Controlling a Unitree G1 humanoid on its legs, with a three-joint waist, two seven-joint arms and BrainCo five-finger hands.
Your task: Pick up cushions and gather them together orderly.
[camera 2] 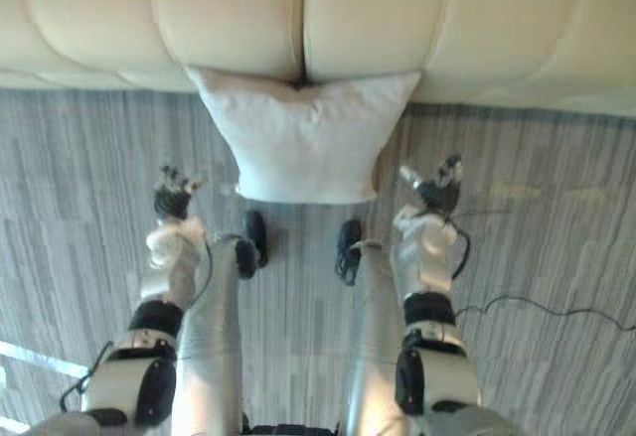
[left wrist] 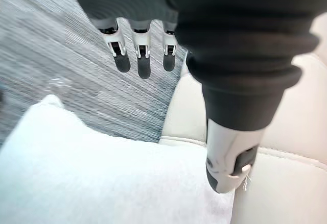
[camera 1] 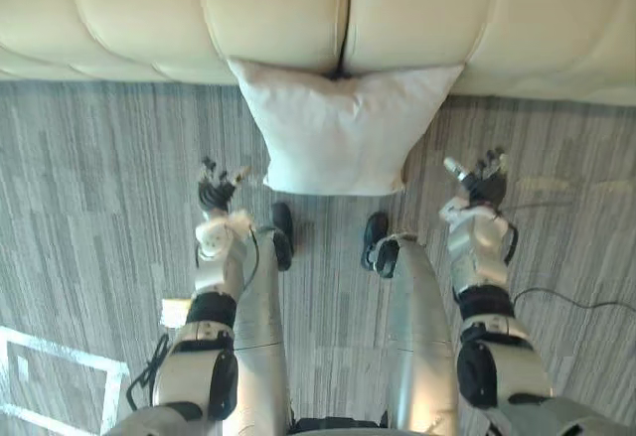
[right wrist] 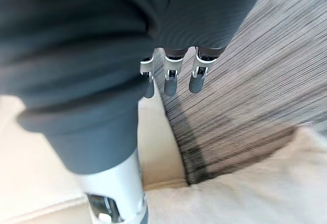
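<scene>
A white cushion (camera 1: 343, 128) lies on the grey carpet, its far edge against the front of the cream sofa (camera 1: 298, 9). It also shows in the wrist views as a pale cushion (left wrist: 92, 178) and a pale cushion (right wrist: 245, 193). My left hand (camera 1: 216, 190) hangs open just left of the cushion's near corner, not touching it. On the other side my right hand (camera 1: 480, 180) is open too, a little right of the cushion. Straight fingers (left wrist: 143, 63) show above the carpet, and so do the right hand's fingers (right wrist: 171, 78). Nothing is held.
The sofa runs across the whole far side, with a seam between two seat sections right behind the cushion. Grey striped carpet (camera 1: 89, 178) spreads left and right. A white line marking (camera 1: 60, 357) crosses the floor at the near left.
</scene>
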